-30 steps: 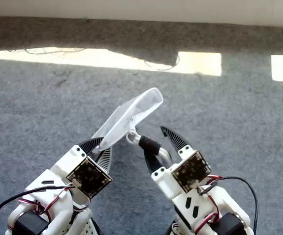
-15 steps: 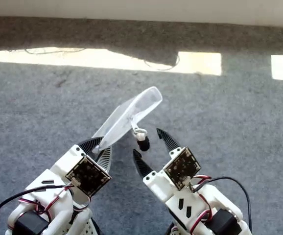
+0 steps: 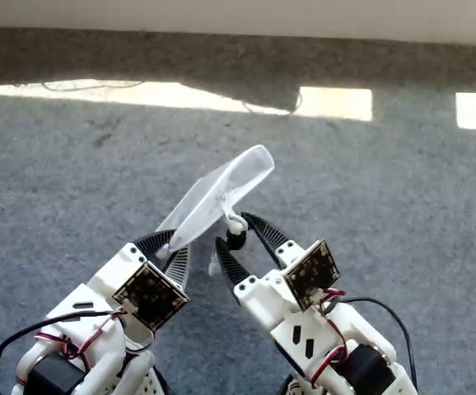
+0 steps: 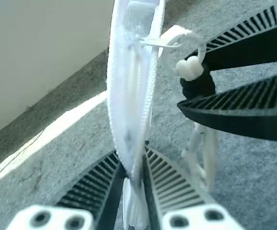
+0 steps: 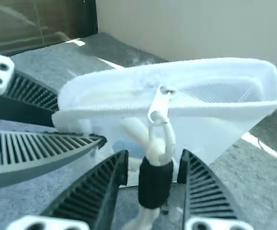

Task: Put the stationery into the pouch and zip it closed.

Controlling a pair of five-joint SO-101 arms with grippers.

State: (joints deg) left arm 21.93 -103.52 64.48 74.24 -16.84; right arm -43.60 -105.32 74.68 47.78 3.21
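Observation:
A translucent white pouch (image 3: 219,191) is held up off the grey carpet, tilted away from the arms. My left gripper (image 3: 166,247) is shut on its near end (image 4: 129,158). The zip runs along the pouch's top edge (image 5: 129,91). From its slider hangs a white loop with a black pull tab (image 3: 236,240) (image 5: 154,182) (image 4: 196,85). My right gripper (image 3: 231,230) (image 5: 153,160) is open. One finger stands on each side of the black tab, with small gaps between. Pale shapes show faintly through the pouch wall (image 5: 133,129).
Grey carpet (image 3: 403,206) covers the whole surface. Bright sunlit patches (image 3: 337,104) lie along the back, below a pale wall. A thin cable (image 3: 73,85) lies at the far back left.
The right gripper stayed open and moved toward the pull tab. It has now come left, with its open fingers around the tab. The left arm and pouch stayed still.

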